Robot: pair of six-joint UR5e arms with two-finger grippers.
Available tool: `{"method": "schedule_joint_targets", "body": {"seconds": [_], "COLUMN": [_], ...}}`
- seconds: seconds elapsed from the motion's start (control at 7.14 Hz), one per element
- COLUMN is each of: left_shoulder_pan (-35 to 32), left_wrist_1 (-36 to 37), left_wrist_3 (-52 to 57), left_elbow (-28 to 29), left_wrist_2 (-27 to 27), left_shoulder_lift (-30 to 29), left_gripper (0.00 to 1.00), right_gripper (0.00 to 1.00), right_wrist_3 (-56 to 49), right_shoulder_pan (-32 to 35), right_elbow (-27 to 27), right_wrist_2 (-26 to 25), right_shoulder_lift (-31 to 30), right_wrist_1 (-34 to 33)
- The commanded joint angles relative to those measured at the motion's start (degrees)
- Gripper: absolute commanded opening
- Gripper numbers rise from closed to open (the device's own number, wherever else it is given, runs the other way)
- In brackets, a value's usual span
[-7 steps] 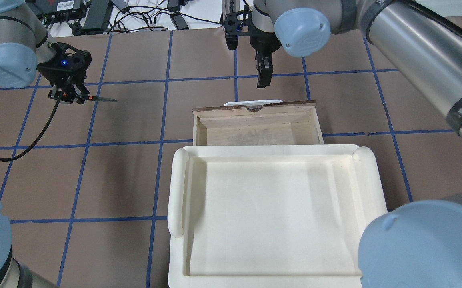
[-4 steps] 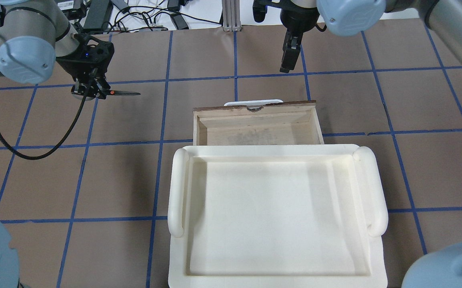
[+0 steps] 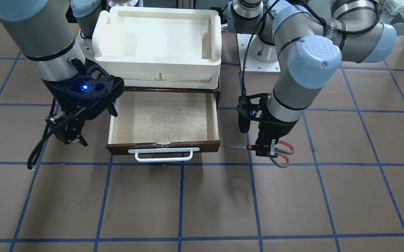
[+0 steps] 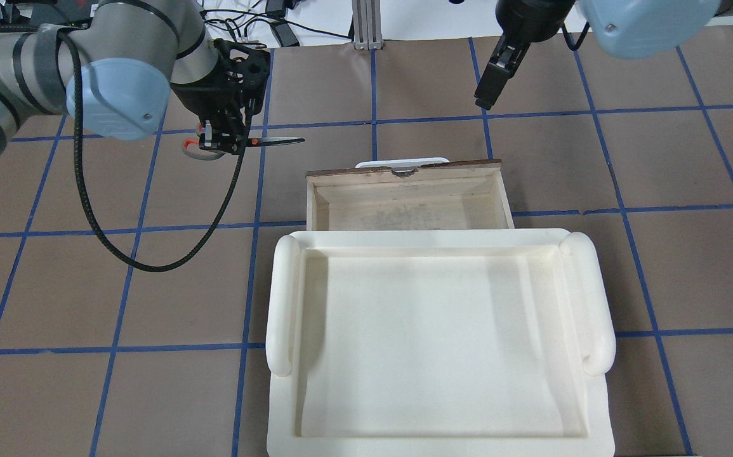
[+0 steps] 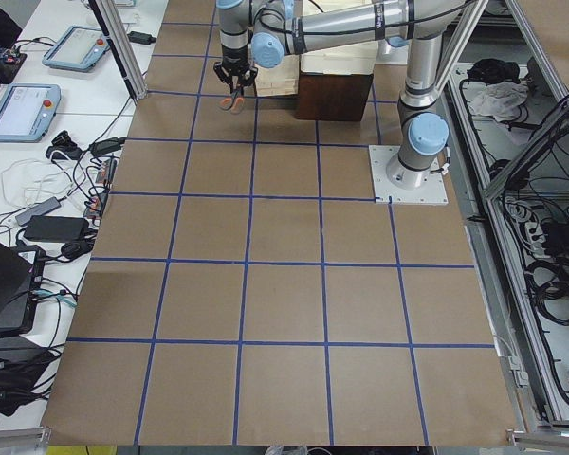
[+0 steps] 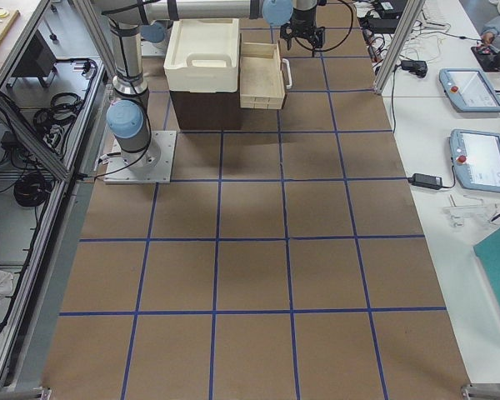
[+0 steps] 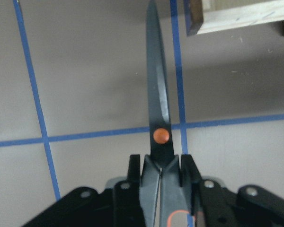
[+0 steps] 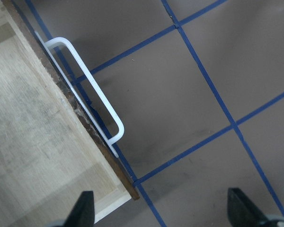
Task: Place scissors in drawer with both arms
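Note:
My left gripper (image 4: 230,145) is shut on the scissors (image 4: 274,141) near the pivot and holds them level above the table, left of the drawer. The dark blades point at the drawer's front left corner. The left wrist view shows the blades (image 7: 157,109) closed, with the orange pivot just ahead of the fingers (image 7: 187,172). The drawer (image 4: 404,212) is pulled open and its pale plywood inside is bare; its white handle (image 3: 163,154) faces away from me. My right gripper (image 4: 483,101) is open and empty, above the table beyond the drawer's front right corner (image 8: 128,187).
A large white plastic bin (image 4: 280,304) sits on top of the cabinet behind the open drawer. Blue tape lines grid the brown table. Cables and power bricks (image 4: 150,25) lie past the far edge. A black cable (image 4: 87,209) loops below my left wrist.
My left arm has carried the scissors rightward, closer to the drawer. My right gripper has moved right and farther from the drawer's handle.

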Motion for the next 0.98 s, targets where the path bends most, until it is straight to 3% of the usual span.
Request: {"method": "schedule_joint_targets", "body": {"seconds": [0.0, 0.84], "left_shoulder_pan": [-7.1, -20.2], "left_wrist_1": [-1.1, -1.0], "left_wrist_3": [-4.8, -14.9], "left_elbow": [-0.3, -0.9], "left_wrist_2": [0.2, 0.1], "left_shoulder_lift": [1.8, 0.0], "left_gripper": [0.00, 0.00], "right_gripper": [1.00, 1.00], "right_wrist_3": [10.3, 16.5], "right_shoulder_pan": [-1.4, -4.1], "right_elbow": [2.6, 3.0], "right_wrist_2": [0.0, -0.9], "right_shoulder_lift": [-3.5, -6.4], "right_wrist_1": [2.0, 4.9]}}
